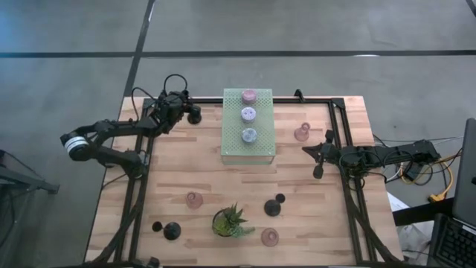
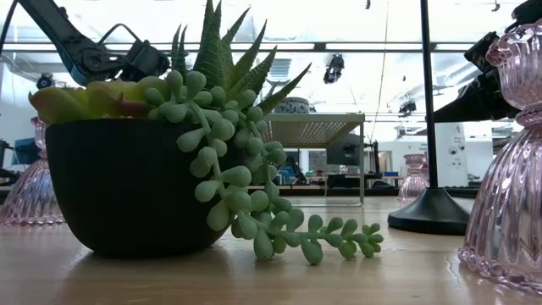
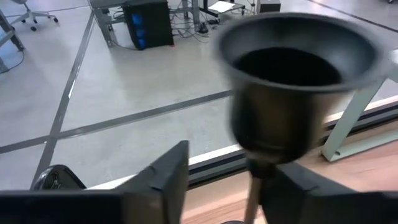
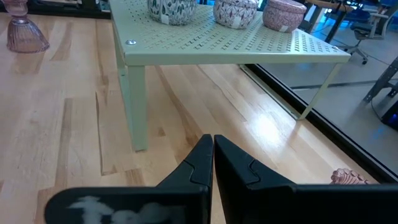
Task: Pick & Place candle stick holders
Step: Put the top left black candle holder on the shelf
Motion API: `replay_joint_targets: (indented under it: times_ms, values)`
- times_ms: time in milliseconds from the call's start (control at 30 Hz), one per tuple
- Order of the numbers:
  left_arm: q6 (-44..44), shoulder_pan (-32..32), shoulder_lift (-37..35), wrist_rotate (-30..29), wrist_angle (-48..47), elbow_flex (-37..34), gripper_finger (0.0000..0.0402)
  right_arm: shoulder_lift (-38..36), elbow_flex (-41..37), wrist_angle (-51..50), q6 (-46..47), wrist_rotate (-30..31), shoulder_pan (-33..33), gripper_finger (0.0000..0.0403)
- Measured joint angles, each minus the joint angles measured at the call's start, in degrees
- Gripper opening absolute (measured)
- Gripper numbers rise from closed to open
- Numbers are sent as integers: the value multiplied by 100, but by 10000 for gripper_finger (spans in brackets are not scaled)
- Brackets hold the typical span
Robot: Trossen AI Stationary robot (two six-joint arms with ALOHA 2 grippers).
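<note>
The left gripper [image 1: 187, 112], at the table's ten o'clock corner, is closing around the thin stem of a black round-cupped candle stick holder [image 3: 292, 81], just beside the pale green perforated box [image 1: 232, 141]. On that box stand three squat holders in a row: one pinkish [image 1: 248, 95] at twelve o'clock, and two lilac-grey [image 1: 248, 113] [image 1: 249, 135] in front of it. The right gripper [image 4: 212, 163], fingers pressed together and holding nothing, hangs at three o'clock, near a translucent pink glass holder [image 1: 301, 133]. Two more pink glass holders [image 1: 194, 199] [image 1: 269, 237] and two black round-based ones [image 1: 274, 206] [image 1: 170, 230] ring the spiky green potted plant [image 1: 230, 221] at six o'clock.
</note>
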Motion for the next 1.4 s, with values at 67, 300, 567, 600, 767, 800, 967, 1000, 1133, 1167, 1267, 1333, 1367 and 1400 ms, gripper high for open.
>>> replay_joint_targets:
  times_ms: [67,300,567,600,767,800,967,1000,1133,1167,1267,1333,1367,1400]
  values:
    - [39,0,0,0,1,0,125,0,0,0,0,2,0,9]
    - [328,1,0,340,19,0,13,0,2,0,-2,0,0,8]
    - [577,13,-40,688,-6,0,11,-2,0,0,-2,2,0,9]
    - [589,13,-77,817,-34,0,11,-1,2,0,-1,1,0,9]
    - [650,7,-489,1130,-712,137,11,-1,2,0,-2,1,2,8]
    - [708,13,-626,1202,-913,194,11,-2,0,0,0,2,1,9]
    - [1101,18,-1405,1900,-1888,560,11,-2,1,0,-2,0,0,8]
    - [1146,37,-1562,2135,-2043,659,11,-2,0,0,-1,2,2,9]
    - [1212,209,-1948,3381,-2426,1103,11,-2,0,0,-1,1,0,8]
    - [1211,261,-1979,3716,-2511,1244,11,-2,0,0,-2,2,2,8]
    - [1209,400,-1922,4543,-2900,1768,11,-2,0,0,-2,0,1,8]
    - [1235,440,-1774,4955,-3210,2171,11,-2,0,0,-2,0,0,8]
    - [1275,442,-1681,5155,-3371,2390,11,-2,0,0,0,2,2,8]
    - [1319,442,-1584,5304,-3520,2597,11,-2,0,0,-2,1,1,9]
